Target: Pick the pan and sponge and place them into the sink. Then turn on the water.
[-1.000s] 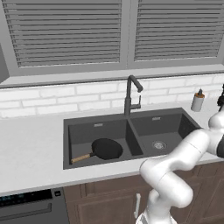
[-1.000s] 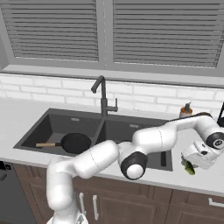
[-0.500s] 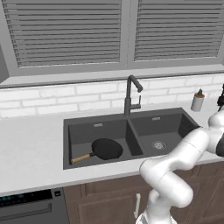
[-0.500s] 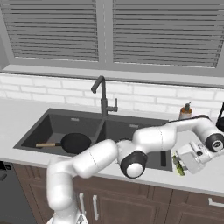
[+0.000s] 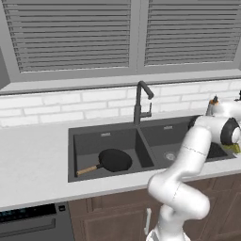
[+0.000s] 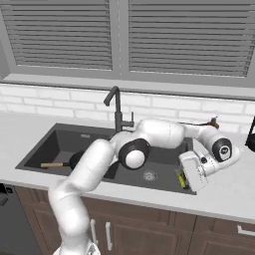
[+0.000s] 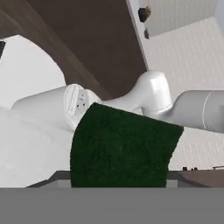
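The black pan (image 5: 113,160) lies in the left basin of the dark grey sink (image 5: 94,141), its wooden handle pointing to the front left. From the right base the arm partly hides the pan (image 6: 74,160). My gripper (image 6: 185,175) is shut on the green sponge (image 6: 181,180) and holds it over the front right corner of the right basin. A yellowish-green bit of the sponge (image 5: 232,148) peeks out beside the wrist. Close to the hand camera, the sponge (image 7: 124,148) covers the fingertips. No stream falls from the faucet (image 5: 140,101).
A white soap bottle (image 6: 214,121) stands behind the arm on the counter at the back right. A dark object (image 6: 250,134) sits at the right edge. The dishwasher panel (image 5: 28,216) is below the counter at the left. Blinds cover the window behind the faucet.
The gripper has carried the sponge leftward from above the right counter to the right basin's front corner. The pan has not moved.
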### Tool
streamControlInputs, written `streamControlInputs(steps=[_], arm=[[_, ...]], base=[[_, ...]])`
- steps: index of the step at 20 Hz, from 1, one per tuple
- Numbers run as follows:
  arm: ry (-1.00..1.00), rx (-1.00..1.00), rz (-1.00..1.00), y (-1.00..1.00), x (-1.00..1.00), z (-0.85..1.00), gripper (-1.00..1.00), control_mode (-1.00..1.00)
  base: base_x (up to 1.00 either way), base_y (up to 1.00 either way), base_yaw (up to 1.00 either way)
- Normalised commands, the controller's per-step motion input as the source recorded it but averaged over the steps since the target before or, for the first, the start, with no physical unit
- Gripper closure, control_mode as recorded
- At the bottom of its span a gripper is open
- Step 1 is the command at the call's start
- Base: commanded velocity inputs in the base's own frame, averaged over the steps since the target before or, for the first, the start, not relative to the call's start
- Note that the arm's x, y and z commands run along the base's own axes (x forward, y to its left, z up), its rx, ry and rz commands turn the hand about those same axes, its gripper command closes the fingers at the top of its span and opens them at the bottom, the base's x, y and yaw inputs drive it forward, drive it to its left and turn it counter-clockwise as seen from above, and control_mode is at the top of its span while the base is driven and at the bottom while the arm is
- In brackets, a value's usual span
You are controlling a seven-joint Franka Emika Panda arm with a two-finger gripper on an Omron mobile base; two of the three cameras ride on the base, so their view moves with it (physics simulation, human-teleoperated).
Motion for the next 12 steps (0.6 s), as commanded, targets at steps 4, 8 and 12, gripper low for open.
streamControlInputs(steps=[4,8,12], arm=[[-0.06,0.06,0.00,1.00,-0.05,0.73,1.00,-1.00],[-0.48,-0.08,0.00,1.00,-0.17,0.72,1.00,-1.00],[-0.80,-0.31,0.00,1.00,-0.19,0.59,1.00,-1.00]], base=[[0.00,0.00,0.00],[0.00,0.00,0.00],[0.00,0.00,0.00]])
